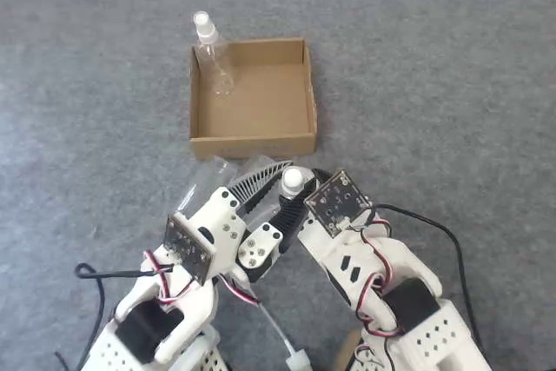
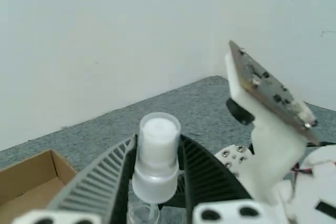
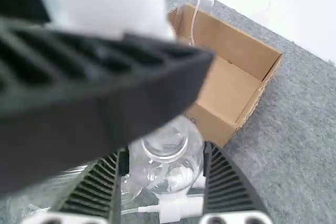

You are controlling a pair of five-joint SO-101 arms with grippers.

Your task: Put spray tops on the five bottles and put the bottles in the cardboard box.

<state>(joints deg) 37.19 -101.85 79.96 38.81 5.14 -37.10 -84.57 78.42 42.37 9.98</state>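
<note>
we see a grey carpeted table (image 1: 452,84). the box (image 1: 252,142) sits open near its middle. the left gripper (image 2: 156,153) is clenched on a white top (image 2: 159,132), which stands upright between its ribbed black fingers; in the high view it sits just in front of the box. the right gripper (image 3: 165,153) grasps an open bottle (image 3: 167,166) by its body, with the bare neck right under the left gripper. the top hangs just over that neck, and we cannot tell whether they touch. 1 capped bottle (image 1: 215,58) leans in the box's far corner, on the left of the high view, with its head above the rim. more clear bottles (image 1: 204,184) lie on the carpet near the box's front wall, beside the left gripper; we cannot count them. a loose top (image 3: 170,211) with its tube lies on the carpet below the open bottle.
</note>
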